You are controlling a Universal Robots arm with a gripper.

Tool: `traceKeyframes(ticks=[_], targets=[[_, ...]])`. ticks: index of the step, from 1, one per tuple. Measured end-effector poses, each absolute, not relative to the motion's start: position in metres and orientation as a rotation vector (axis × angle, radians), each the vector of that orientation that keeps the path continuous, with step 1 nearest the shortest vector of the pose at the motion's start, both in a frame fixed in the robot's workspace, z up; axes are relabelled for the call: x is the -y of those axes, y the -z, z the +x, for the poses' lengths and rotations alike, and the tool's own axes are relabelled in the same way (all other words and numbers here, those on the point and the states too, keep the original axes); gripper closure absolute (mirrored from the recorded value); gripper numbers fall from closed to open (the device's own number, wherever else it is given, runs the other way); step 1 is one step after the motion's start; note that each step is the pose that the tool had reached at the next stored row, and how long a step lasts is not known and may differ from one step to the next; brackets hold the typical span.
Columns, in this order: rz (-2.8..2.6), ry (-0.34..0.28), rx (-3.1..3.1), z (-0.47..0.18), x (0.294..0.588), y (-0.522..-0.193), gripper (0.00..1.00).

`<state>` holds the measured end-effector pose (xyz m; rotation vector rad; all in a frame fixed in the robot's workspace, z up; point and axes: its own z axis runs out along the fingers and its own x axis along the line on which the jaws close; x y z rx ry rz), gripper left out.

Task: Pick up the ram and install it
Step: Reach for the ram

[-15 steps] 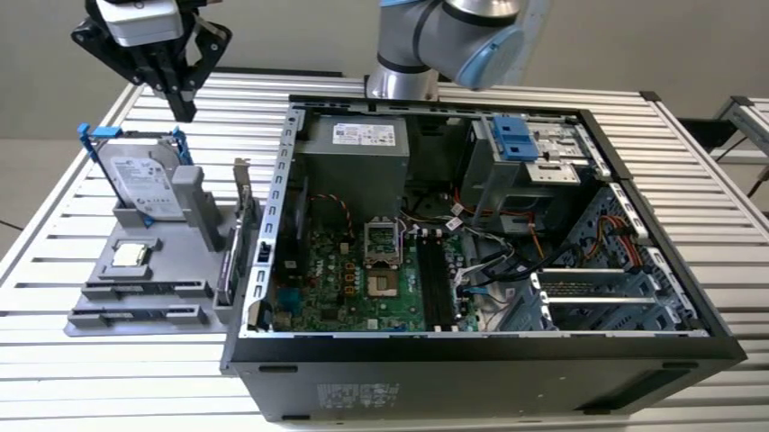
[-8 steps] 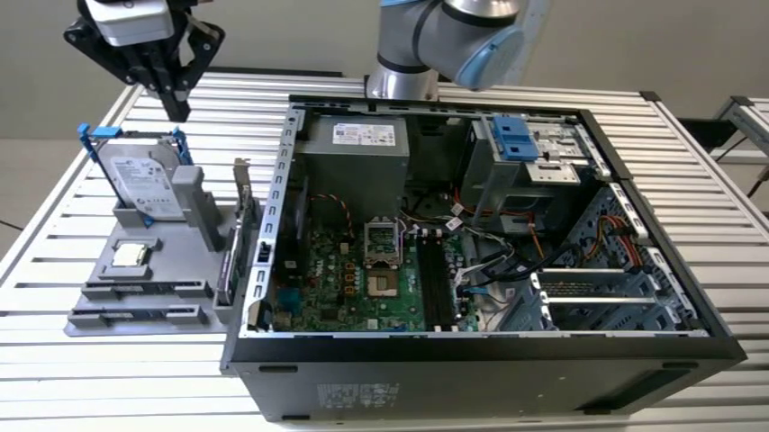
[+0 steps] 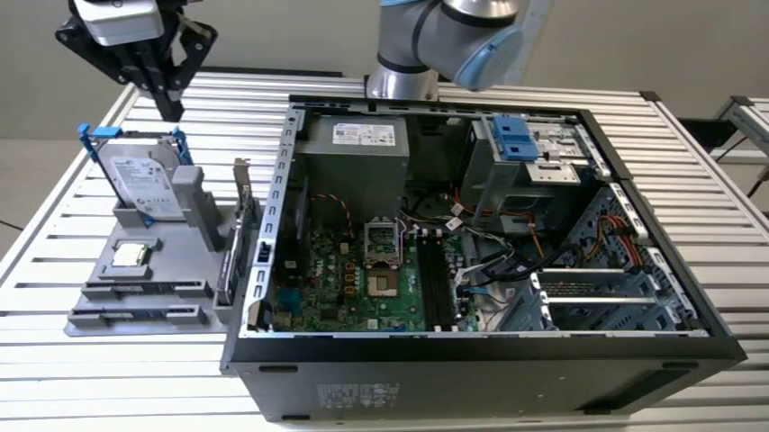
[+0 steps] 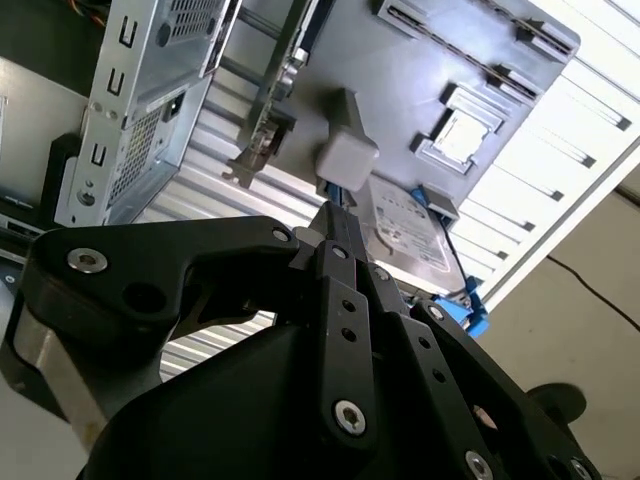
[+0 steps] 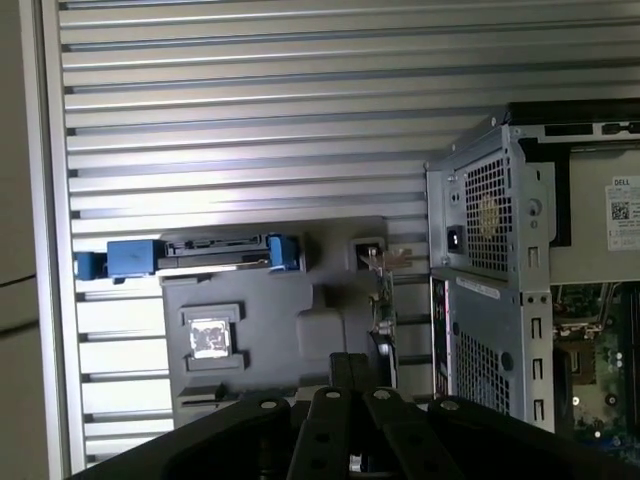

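Reach step: your gripper (image 3: 168, 106), closed on nothing, hangs over the desk (image 3: 49, 225) near the drive (image 3: 142, 184), well apart from the ram (image 3: 142, 291), seemingly edge-up in the tray's (image 3: 180, 263) front slot; grasping calls for open jaws aligned lengthwise.

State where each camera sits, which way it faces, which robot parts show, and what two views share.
Exterior view: off the arm, high, looking down into the open computer case and gray holder; the arm and gripper show.
First wrist view: on the wrist, looking straight down on the holder and hard drive; black fingers show.
Second wrist view: on the wrist, looking along the shut fingers toward the hard drive.
Shared: both wrist views show holder, hard drive and processor chip.
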<state>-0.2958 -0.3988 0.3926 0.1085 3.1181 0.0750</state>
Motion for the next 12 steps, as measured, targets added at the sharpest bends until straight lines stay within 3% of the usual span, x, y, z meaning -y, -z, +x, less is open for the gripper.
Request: traceKeyframes(ticks=[12], targets=[[0.109, -0.075, -3.118, -0.3058, 0.3988, -0.3926, 1.00]])
